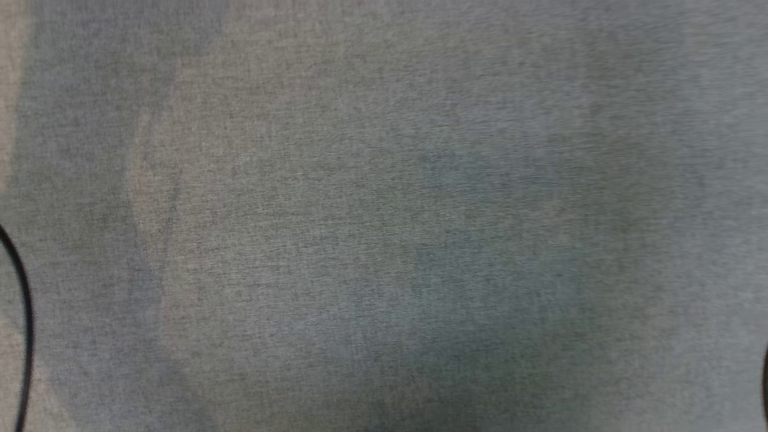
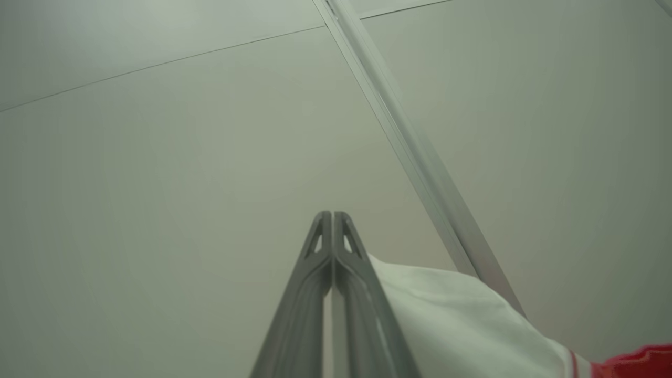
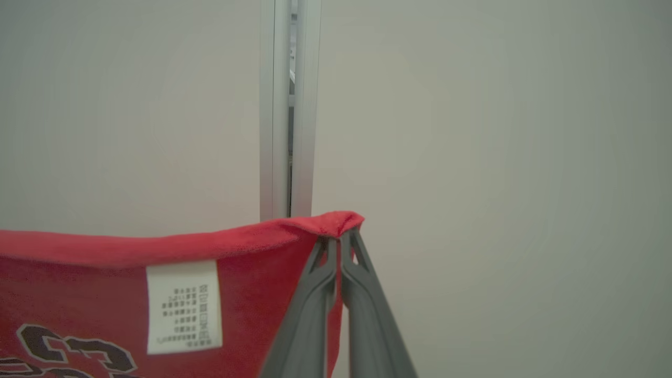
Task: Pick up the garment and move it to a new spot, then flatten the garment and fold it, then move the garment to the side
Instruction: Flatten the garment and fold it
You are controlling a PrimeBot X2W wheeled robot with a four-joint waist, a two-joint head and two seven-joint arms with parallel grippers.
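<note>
The garment (image 3: pixel 94 283) is red with dark lettering and a white care label (image 3: pixel 184 307). My right gripper (image 3: pixel 338 239) is shut on its upper hem corner, and the cloth hangs off to the left in the right wrist view. In the left wrist view a white part of the garment (image 2: pixel 462 325), with red trim (image 2: pixel 638 362) at the lower right, comes out from beside the fingers of my left gripper (image 2: pixel 332 214). That gripper is shut, its tips touching. Both grippers point up at pale panels.
An aluminium rail (image 2: pixel 409 147) runs between the pale panels beyond the left gripper, and a similar rail (image 3: pixel 289 105) stands behind the right one. The head view has grey woven cloth (image 1: pixel 384 216) very close, with thin black cables (image 1: pixel 24 312) at its edges; whether it is the garment is unclear.
</note>
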